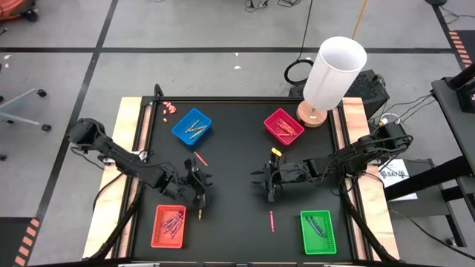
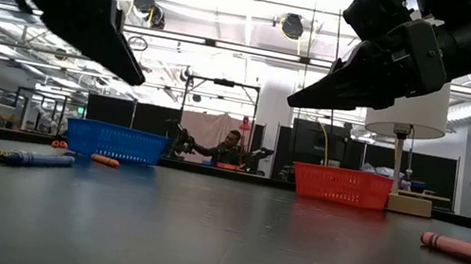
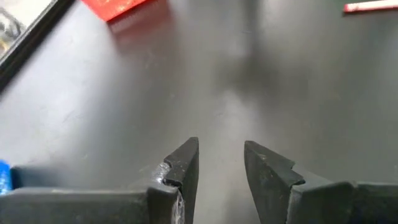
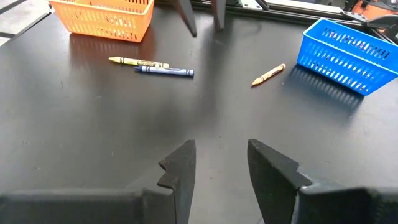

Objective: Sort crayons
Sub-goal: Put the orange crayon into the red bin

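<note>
Two dark robot arms are seen poised over a black tabletop strewn with wax crayons. The left gripper (image 1: 199, 187) is held just above the table near the lower left, its two dark fingers (image 3: 184, 167) parted by a narrow gap with nothing between them and only bare surface beneath. The right gripper (image 1: 266, 180) is held just off the table right of centre, facing the left one, its fingers (image 4: 179, 167) likewise set slightly apart and empty. Loose crayons are scattered between four shallow plastic trays: a yellow crayon (image 4: 138, 61) and a dark blue crayon (image 4: 164, 71) are laid side by side, nearly touching, near the left gripper and the red-orange mesh tray (image 1: 168, 226); an orange crayon (image 4: 268, 74) is left near the blue mesh tray (image 1: 191, 127); and a pink-red crayon (image 1: 272, 221) is seen lying alone toward the front edge, left of the green tray (image 1: 318, 232). More crayons are gathered inside all four trays, the magenta tray (image 1: 283, 125) at the far right included. A white cylindrical lamp shade on a round wooden base (image 1: 332, 73) is stood at the table's far right corner.
</note>
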`<state>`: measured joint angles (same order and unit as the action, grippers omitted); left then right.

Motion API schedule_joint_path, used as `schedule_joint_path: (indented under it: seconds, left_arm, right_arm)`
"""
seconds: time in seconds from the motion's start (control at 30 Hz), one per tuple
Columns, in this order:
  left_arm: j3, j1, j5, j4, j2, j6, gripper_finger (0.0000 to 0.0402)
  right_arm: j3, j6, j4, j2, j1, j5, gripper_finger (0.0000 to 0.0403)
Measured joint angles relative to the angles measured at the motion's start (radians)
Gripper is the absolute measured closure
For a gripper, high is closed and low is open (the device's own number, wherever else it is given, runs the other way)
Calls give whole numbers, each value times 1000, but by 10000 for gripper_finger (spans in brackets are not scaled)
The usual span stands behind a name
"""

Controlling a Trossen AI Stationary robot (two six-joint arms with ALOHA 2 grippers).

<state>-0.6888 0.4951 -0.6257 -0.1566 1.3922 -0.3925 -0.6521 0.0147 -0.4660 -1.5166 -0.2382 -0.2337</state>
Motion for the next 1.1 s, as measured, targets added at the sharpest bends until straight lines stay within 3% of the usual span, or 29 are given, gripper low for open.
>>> schedule_joint_path:
  seconds: [0.27, 0.43, 0.9, 1.1]
  left_arm:
    - [-183, -57, 36, -273, -1, 0, 273]
    - [-249, -113, 173, -402, -2, 24, 273]
    - [-240, -226, 145, -490, -2, 407, 273]
    - [-189, -257, 145, -508, -2, 449, 273]
  right_arm:
    - [0, -1, 0, 0, 0, 0, 273]
    - [0, -2, 1, 0, 0, 1, 273]
    - [0, 0, 31, 0, 0, 2, 273]
    - [0, 0, 31, 0, 0, 2, 273]
